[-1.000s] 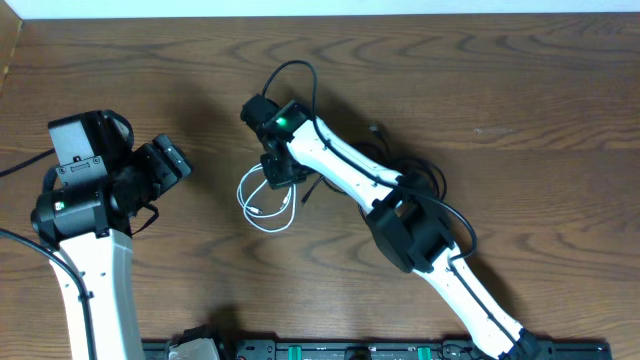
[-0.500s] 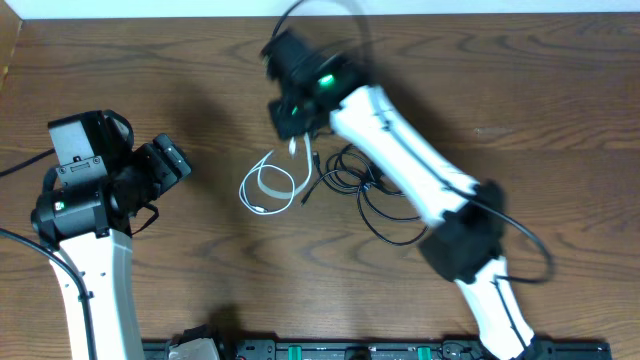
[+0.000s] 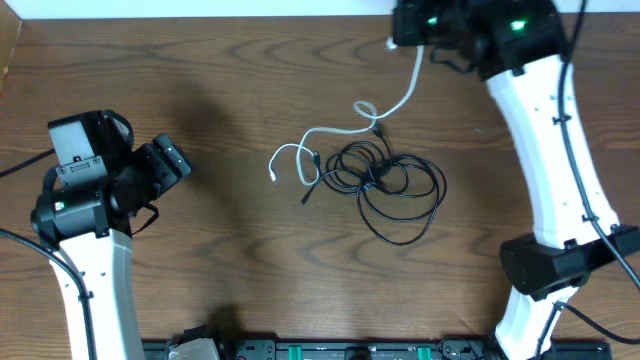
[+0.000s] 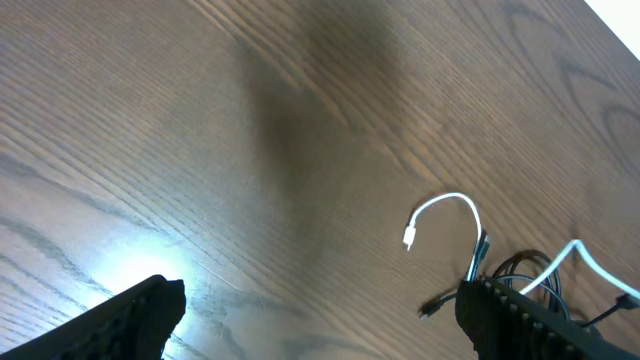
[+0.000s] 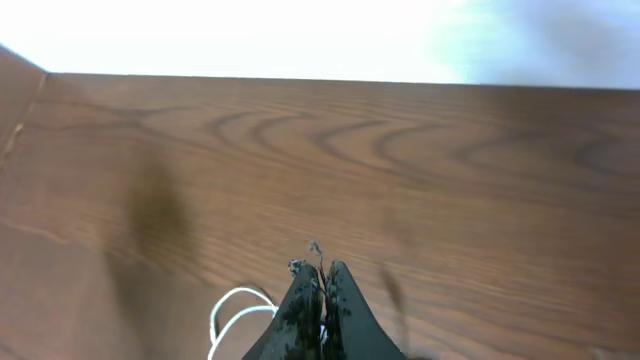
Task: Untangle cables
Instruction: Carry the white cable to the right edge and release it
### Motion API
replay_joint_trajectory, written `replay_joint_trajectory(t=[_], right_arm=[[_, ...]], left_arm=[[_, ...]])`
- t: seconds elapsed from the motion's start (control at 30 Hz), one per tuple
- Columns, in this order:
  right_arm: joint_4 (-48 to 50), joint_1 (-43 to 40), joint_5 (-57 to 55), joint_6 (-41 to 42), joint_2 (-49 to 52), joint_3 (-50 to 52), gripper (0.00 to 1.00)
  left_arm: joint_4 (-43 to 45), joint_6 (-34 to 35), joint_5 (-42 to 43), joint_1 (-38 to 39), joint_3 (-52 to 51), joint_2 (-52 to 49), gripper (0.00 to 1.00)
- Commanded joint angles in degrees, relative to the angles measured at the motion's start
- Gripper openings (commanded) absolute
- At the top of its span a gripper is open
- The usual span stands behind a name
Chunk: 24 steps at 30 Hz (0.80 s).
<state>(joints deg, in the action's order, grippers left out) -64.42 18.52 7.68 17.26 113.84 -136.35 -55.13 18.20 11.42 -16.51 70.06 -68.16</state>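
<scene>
Currently white cable (image 3: 412, 88) is pinched in closed right end effector (image 3: 405, 28), stretched off black cable (image 3: 400, 190); further pulling by right end effector alone is likely needed next.

The table (image 3: 200, 80) is dark brown wood with a strong, wavy grain, and a pale strip runs along its far edge. Around its middle lies the black cable (image 3: 400, 195), thin and gathered into several loose, overlapping loops. One end of it trails out to the left of the heap. The white cable (image 3: 335, 131) lies just left of it. Its free end rests on bare wood, and the cord bends in a small hoop down to the black trailing end. It then runs right above the loops, makes a small curl and heads toward the far edge. Whether the two cords cross or only touch cannot be told.
</scene>
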Motion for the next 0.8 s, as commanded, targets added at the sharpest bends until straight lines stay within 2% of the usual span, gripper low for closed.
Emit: replay_joint_trajectory(t=[0.0, 0.2, 0.37, 0.53, 0.77], right_arm=[[0.02, -2.45, 1.55, -1.51, -0.33, -0.7, 0.01], [4.72, -9.51, 4.11, -1.77, -2.03, -2.29, 0.01], [6.93, -17.75, 3.82, -2.32, -4.98, -7.65, 0.01], [9.09, -29.92, 3.85, 0.22, -8.44, -12.46, 0.01], [10.64, -48.76, 7.13, 5.55, -10.64, -12.98, 0.01]], left_arm=[[-0.11, 0.11, -0.55, -0.28, 0.24, -0.33, 0.92], [-0.11, 0.11, -0.55, -0.28, 0.24, -0.33, 0.93], [-0.11, 0.11, -0.55, -0.28, 0.24, -0.33, 0.92], [-0.11, 0.11, -0.55, -0.28, 0.24, -0.33, 0.92], [-0.11, 0.11, -0.55, -0.28, 0.24, -0.33, 0.93]])
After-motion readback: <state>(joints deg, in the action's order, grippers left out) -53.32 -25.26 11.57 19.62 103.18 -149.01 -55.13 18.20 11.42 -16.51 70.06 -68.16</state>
